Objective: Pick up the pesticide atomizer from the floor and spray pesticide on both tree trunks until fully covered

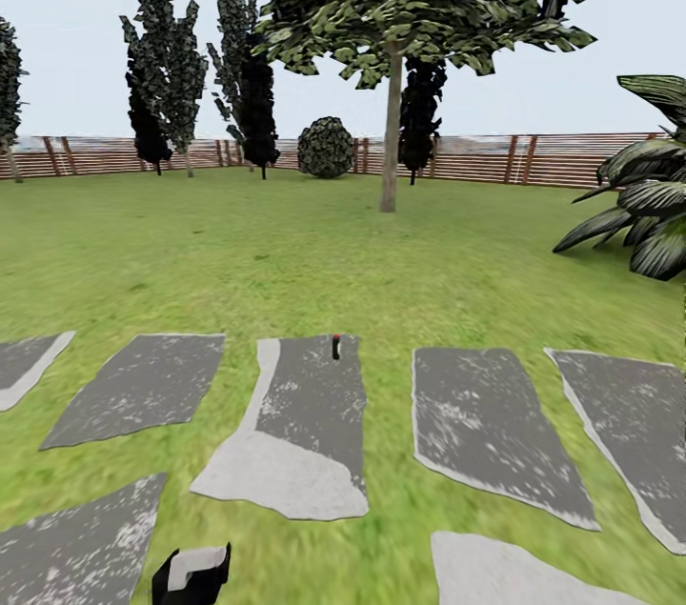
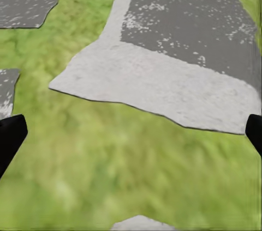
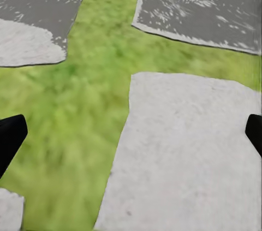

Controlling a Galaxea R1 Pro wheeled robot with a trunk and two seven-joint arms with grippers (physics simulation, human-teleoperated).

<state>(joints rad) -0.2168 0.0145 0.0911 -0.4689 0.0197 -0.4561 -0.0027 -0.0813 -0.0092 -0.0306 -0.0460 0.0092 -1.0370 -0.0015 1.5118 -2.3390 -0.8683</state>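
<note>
Atomizer (image 1: 336,347) upright on paving slab (image 1: 314,395), ahead of wide-open left gripper (image 2: 131,132) and right gripper (image 3: 131,132), unreached; tree (image 1: 391,129) beyond.

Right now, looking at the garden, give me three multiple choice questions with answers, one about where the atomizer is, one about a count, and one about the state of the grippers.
1. Where does the pesticide atomizer stand?
A. On the far end of a grey paving slab
B. At the foot of the fence
C. In the left gripper

2. How many round bushes stand by the fence?
A. None
B. One
C. Three

3. How are the two grippers?
A. Both shut on something
B. Left open, right shut
C. Both open and empty

Answers:
1. A: the head view shows it upright on the paving slab, at its far edge next to the grass.
2. B: a single round bush sits in front of the wooden fence.
3. C: in both wrist views the left gripper and right gripper have their fingertips far apart, with ground between them.
</note>
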